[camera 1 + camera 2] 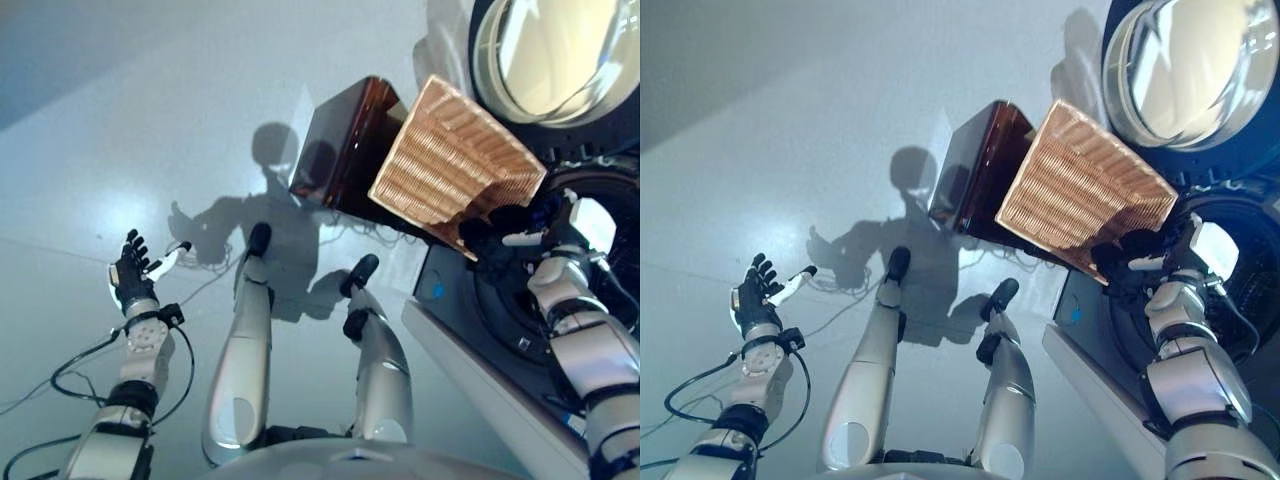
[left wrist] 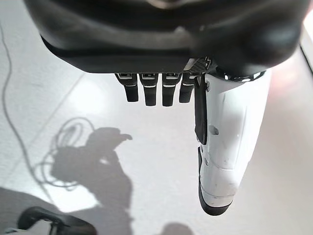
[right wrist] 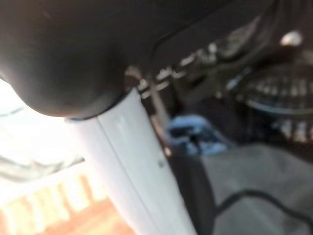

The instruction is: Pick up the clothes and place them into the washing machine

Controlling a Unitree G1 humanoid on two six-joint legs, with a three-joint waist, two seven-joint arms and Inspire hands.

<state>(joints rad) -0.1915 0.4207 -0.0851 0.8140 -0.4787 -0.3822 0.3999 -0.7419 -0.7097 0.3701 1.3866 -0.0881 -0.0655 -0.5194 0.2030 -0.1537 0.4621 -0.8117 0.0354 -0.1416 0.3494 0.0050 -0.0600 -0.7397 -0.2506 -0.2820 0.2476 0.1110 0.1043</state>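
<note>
The shallow wicker basket is resting on the dark brown box, its open inside facing me, its rim at the washing machine's open drum. My right hand is open at the basket's lower edge by the drum mouth. In the right wrist view its white thumb lies against the wicker, with a blue cloth and a grey cloth past it inside the machine. My left hand is open and empty, held over the floor at the far left.
The machine's round glass door stands open above the drum. The machine's front panel runs along the right. The brown box stands beside it on the pale floor.
</note>
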